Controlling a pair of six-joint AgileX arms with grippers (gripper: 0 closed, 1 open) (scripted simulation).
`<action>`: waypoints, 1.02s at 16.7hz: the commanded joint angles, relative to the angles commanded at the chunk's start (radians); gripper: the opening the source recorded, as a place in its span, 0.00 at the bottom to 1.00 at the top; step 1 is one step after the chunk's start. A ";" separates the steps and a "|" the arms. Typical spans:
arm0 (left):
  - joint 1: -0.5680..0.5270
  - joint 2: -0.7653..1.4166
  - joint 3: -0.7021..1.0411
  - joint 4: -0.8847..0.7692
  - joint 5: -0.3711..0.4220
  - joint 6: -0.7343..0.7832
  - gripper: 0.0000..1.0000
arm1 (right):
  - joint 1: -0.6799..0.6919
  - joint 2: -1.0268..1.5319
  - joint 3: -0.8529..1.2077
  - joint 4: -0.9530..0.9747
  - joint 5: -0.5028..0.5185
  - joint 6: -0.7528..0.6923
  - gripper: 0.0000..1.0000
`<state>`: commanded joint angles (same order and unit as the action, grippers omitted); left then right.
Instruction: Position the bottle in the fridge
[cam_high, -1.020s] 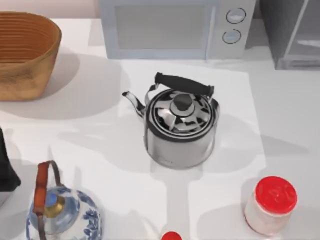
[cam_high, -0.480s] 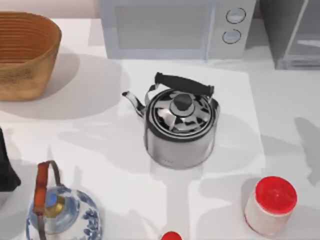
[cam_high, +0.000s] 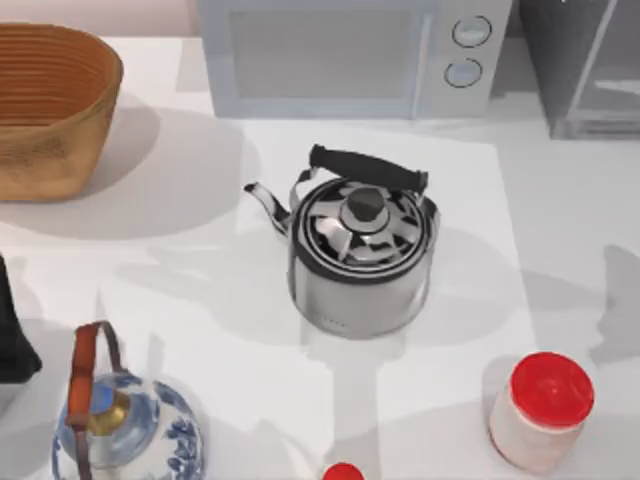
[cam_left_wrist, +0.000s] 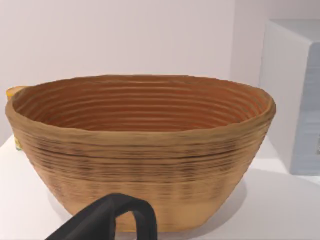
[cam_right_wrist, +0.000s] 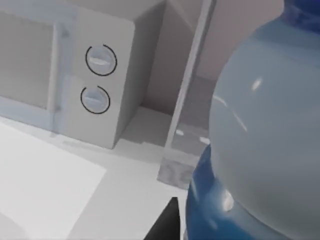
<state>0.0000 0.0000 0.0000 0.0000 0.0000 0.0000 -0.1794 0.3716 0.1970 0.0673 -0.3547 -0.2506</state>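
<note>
The blue bottle (cam_right_wrist: 260, 145) loomed at the right of the right wrist view, near the fridge (cam_right_wrist: 192, 100); whether the right hand gripped it could not be told. Glossy and rounded, it probably handles slippery, best held mid-body.

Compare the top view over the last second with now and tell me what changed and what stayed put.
The white jar with the red lid stayed in place, and a shadow appeared near the table's right edge and crept toward the fridge. The kettle, microwave, basket and blue-and-white teapot kept their places. The right wrist view shows the bottle close to the camera, facing the fridge.
</note>
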 joint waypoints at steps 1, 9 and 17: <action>0.000 0.000 0.000 0.000 0.000 0.000 1.00 | 0.032 -0.082 -0.024 -0.003 0.074 0.044 0.01; 0.000 0.000 0.000 0.000 0.000 0.000 1.00 | 0.179 -0.372 -0.197 -0.067 0.355 0.251 0.01; 0.000 0.000 0.000 0.000 0.000 0.000 1.00 | 0.158 -0.312 -0.148 -0.013 0.346 0.245 0.01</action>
<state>0.0000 0.0000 0.0000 0.0000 0.0000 0.0000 -0.0213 0.0593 0.0486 0.0539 -0.0089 -0.0055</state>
